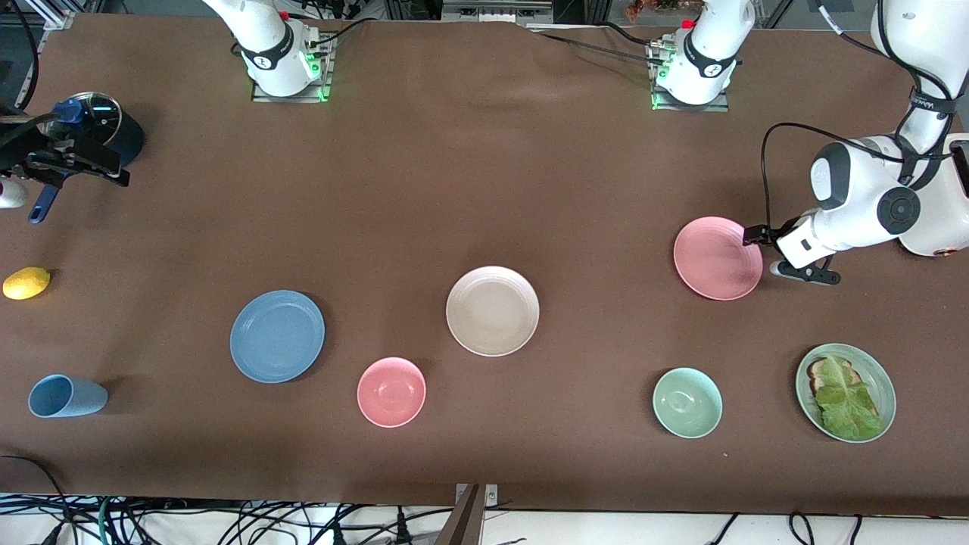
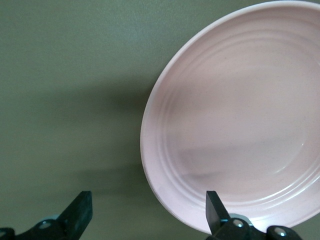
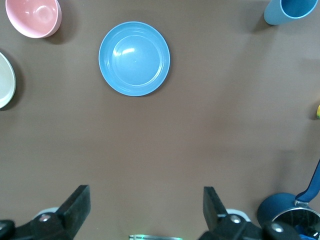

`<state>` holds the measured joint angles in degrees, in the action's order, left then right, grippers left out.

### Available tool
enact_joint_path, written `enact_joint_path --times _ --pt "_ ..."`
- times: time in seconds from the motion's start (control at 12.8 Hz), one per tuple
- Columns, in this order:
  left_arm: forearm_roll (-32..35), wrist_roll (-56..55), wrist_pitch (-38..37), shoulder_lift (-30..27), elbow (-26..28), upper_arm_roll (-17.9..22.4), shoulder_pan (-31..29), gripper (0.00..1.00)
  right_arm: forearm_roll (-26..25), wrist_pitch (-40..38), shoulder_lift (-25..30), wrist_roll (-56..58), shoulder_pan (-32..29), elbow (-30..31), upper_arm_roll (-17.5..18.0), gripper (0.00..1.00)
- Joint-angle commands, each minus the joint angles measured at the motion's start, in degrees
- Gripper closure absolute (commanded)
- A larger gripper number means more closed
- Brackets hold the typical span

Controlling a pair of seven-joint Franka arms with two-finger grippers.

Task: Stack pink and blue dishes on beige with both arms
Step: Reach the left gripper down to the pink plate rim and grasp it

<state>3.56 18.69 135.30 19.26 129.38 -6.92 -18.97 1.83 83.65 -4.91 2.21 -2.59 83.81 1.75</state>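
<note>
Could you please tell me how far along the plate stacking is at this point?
Nothing is stacked yet: the beige plate sits bare at the table's middle. In hand: the left claw, open, is at the rim of the pink plate, which lies on the table. The right claw, open, hangs over the blue pot, away from the blue plate. Left: grasping and moving both plates.

A brown table fills the view, with tangled cables along its near edge.
</note>
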Motion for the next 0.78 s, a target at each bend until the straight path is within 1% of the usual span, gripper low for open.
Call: enact_joint_path --times 0.0,0.16,0.24,0.31,0.39,0.55,0.63,0.71 --pt "-2.84 0.12 0.58 1.12 -0.35 -0.64 -1.06 0.00 0.11 -0.07 0.95 -0.36 -0.04 0.47 0.19 0.00" --pt "-3.21 -0.06 0.58 2.44 -1.15 -0.64 -0.98 0.01 0.11 0.02 0.95 -0.36 -0.04 0.47 0.19 0.00" --pt "-3.30 -0.76 0.41 3.14 -1.58 -0.64 -0.89 0.08 0.11 -0.15 0.95 -0.36 -0.04 0.47 0.19 0.00" --pt "-3.30 -1.98 0.23 4.02 -2.37 -0.64 -0.37 0.16 0.02 -0.24 0.95 -0.36 -0.04 0.47 0.10 0.00" --pt "-3.21 -3.30 0.23 4.46 -2.99 -0.64 0.07 0.35 -0.07 -0.24 0.78 -0.27 -0.04 0.47 0.01 0.00" --pt "-2.42 -3.31 -1.60 5.08 -4.83 -0.73 0.51 0.90 -0.07 -0.07 0.52 -0.19 -0.13 0.47 -0.16 0.00" --pt "-2.33 -3.23 -3.61 5.60 -6.23 -0.73 0.69 1.00 0.02 -0.15 0.51 -0.19 -0.13 0.47 -0.16 0.00" --pt "-2.24 -3.31 -4.94 6.39 -7.90 -0.73 1.39 1.00 0.02 -0.16 0.51 -0.27 -0.13 0.47 -0.16 0.00"
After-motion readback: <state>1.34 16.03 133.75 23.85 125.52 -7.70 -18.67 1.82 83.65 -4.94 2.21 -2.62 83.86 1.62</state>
